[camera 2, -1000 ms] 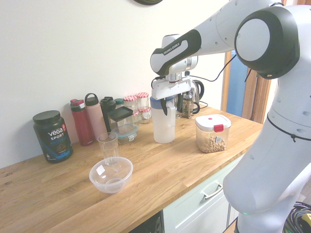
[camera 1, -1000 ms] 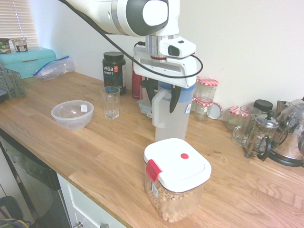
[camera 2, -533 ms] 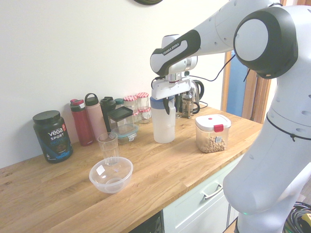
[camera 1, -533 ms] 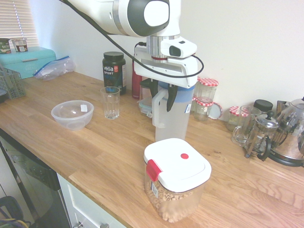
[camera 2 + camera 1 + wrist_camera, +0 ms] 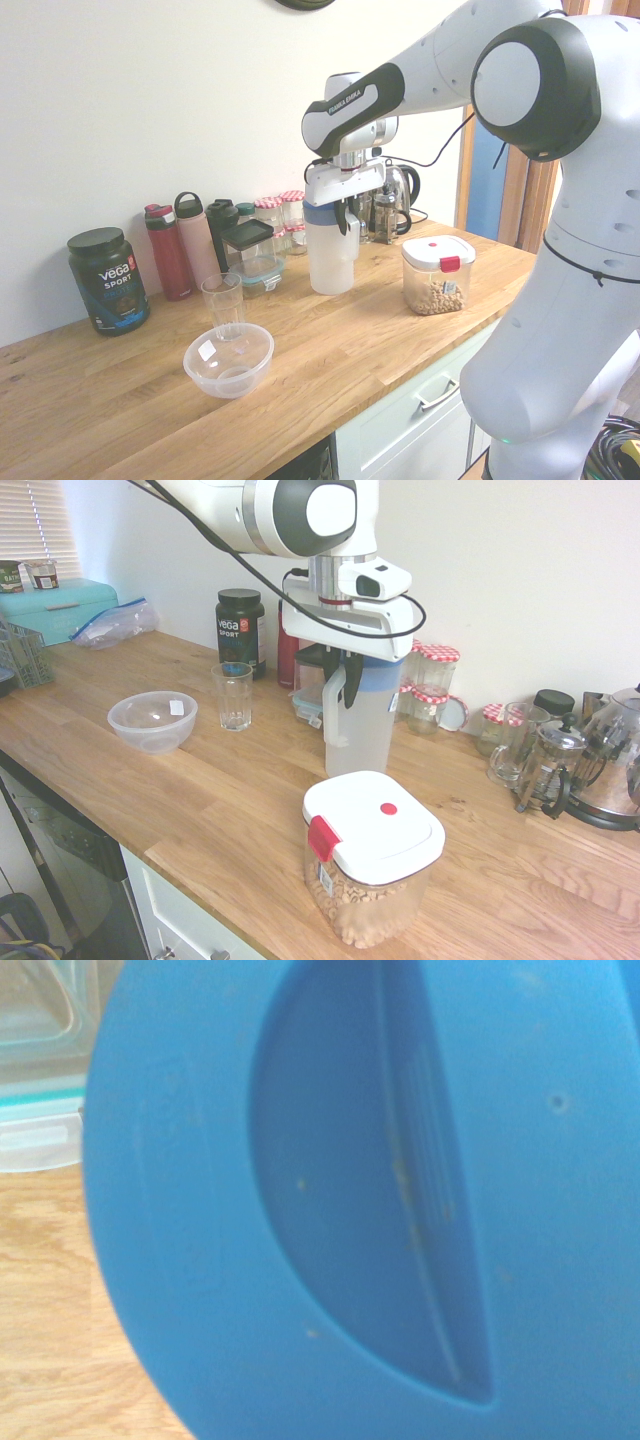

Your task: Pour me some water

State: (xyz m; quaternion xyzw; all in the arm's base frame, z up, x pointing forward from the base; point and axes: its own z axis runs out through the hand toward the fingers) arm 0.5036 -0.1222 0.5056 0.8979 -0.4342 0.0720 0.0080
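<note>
One handle caught, pouring still to come

Closing from a wide spread to nearly together within the last second, jaws now pinched on the handle (image 5: 337,725) of the blue-lidded pitcher (image 5: 368,735). Gripped near the top of the handle, with the pitcher directly beside and below the jaws, close to upright. Shifted slightly since a second ago, along with the arm; probably tugged by the closing grip. Base apparently down on the worktop (image 5: 230,810), no clear lift to be seen.

Lid (image 5: 180,1210) right beneath the wrist camera, filling most of that close view. Water level and spout opening impossible to tell.

Glass (image 5: 234,695) upright, lower than the jaws and well apart. Plastic bowl (image 5: 153,730) just beside the glass, also well away from the jaws. Lidded food container (image 5: 370,880) lower than the jaws, on the side away from the glass.

Meaning for the task: grasping seemingly done, carrying next. Best to lift straight up, then move over to the glass before tipping. Main risk: a heavy pitcher twisting in so narrow a hold, or knocking the glass over.
</note>
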